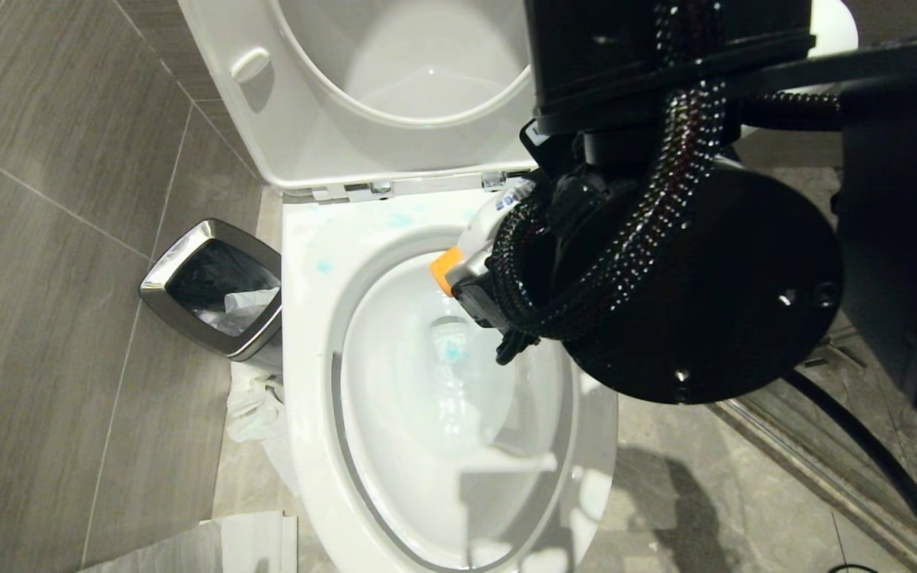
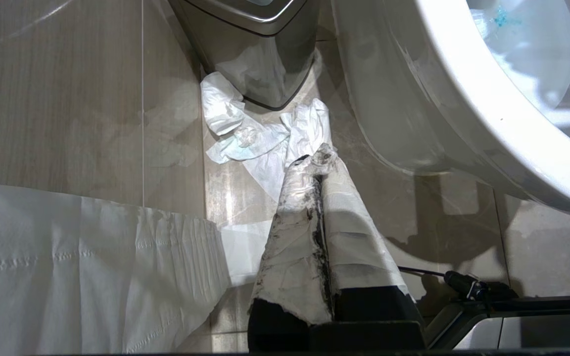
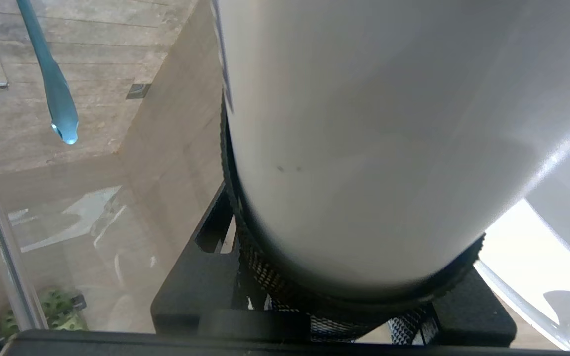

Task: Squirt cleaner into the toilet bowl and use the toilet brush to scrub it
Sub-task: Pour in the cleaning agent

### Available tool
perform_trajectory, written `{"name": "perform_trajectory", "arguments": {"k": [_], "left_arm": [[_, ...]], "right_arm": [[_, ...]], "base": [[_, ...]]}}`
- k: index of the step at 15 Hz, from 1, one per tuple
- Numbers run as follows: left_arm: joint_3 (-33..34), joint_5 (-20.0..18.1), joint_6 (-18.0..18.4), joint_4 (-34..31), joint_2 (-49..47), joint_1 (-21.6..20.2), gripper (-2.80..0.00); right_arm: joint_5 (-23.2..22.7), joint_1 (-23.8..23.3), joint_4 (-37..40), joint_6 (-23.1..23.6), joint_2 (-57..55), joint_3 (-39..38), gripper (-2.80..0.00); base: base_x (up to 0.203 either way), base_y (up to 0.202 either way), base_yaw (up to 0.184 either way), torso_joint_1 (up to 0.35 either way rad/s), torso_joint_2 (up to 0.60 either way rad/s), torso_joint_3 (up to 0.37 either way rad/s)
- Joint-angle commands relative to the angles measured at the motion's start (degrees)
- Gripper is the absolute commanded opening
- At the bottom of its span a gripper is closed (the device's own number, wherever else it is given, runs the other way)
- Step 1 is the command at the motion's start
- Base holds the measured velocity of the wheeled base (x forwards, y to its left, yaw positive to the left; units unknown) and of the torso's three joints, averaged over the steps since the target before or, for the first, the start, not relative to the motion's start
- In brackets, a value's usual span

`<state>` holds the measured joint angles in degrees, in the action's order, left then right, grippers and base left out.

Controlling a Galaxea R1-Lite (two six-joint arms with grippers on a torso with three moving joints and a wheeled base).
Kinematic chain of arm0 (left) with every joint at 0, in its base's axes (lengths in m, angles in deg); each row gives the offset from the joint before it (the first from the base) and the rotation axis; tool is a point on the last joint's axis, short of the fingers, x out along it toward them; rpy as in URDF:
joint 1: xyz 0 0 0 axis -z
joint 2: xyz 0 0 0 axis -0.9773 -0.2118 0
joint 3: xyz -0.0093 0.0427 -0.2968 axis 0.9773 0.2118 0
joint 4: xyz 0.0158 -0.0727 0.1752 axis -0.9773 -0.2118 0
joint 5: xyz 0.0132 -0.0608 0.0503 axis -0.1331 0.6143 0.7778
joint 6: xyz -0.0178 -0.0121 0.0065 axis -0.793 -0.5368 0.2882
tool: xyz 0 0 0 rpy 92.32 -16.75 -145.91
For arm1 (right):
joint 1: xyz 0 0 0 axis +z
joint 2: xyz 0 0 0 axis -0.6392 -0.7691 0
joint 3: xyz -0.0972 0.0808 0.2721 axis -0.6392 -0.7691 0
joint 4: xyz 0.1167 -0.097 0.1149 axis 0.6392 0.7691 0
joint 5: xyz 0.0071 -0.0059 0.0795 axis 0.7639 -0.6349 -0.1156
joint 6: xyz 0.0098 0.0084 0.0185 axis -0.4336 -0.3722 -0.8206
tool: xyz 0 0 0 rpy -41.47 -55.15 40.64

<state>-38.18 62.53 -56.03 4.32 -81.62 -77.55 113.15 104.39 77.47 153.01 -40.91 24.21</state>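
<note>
Cleaner, a white plastic bottle (image 1: 498, 219) with an orange nozzle, is clamped in the right end effector (image 1: 478, 298) above the glossy white ceramic toilet bowl (image 1: 307, 414). Its long axis slants down, nozzle aimed into the basin. Blue liquid already sits near the drain and smears the rim, so squirting looks underway or nearly done; scrubbing is left. The left end effector (image 2: 314, 163), pressed together, hangs low beside the bowl. Farther off, the slim dusty-blue toilet brush handle (image 3: 50, 79) waits untouched.
</note>
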Motion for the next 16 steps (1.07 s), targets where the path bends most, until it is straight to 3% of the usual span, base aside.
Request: {"name": "perform_trajectory", "arguments": {"k": [1, 9, 16], "left_arm": [[0.0, 0.0, 0.0, 0.0, -0.1, 0.0, -2.8], [0.0, 0.0, 0.0, 0.0, -0.1, 0.0, -2.8], [0.0, 0.0, 0.0, 0.0, -0.1, 0.0, -2.8]], "right_arm": [[0.4, -0.2, -0.1, 0.7, 0.0, -0.1, -2.8], [0.4, -0.5, -0.4, 0.5, 0.2, 0.2, -2.8], [0.5, -0.7, -13.2, -0.7, 1.3, -0.7, -2.8]], "base": [[0.0, 0.0, 0.0, 0.0, 0.0, 0.0], [0.0, 0.0, 0.0, 0.0, 0.0, 0.0], [0.0, 0.0, 0.0, 0.0, 0.0, 0.0]]}}
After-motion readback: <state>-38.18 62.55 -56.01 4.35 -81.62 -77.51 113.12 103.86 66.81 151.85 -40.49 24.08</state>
